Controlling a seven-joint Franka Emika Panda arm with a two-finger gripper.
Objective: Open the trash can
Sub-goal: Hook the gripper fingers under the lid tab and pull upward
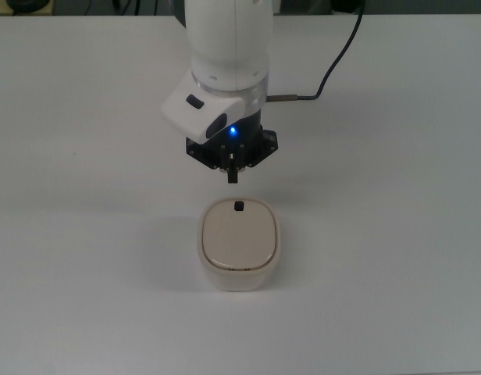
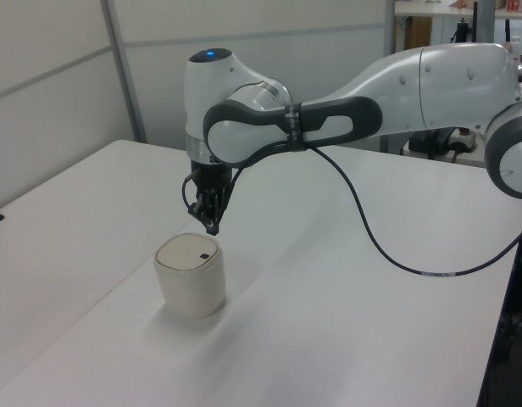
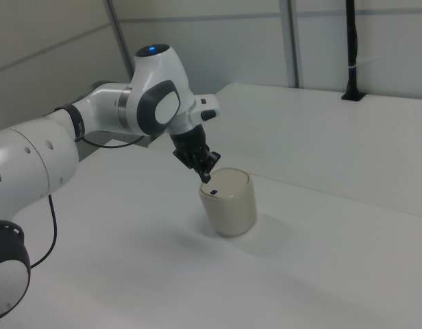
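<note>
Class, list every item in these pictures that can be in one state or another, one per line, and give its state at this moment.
trash can: upright on the table, not held
lid: closed, flat on the can
knob: untouched, nothing on it
gripper: shut, empty, poised above the can's knob edge
light on the arm: lit blue

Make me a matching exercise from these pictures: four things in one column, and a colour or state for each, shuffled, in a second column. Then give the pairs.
Things:
1. trash can
2. knob on the lid
3. hand
4. light on the arm

Colour or state:
A. glowing blue
B. tiny and black, near the lid edge closest to the arm
C. fingers together, pointing down just short of the knob
D. cream-white, lid flat and closed

Pairs: 1-D, 2-B, 3-C, 4-A
</note>
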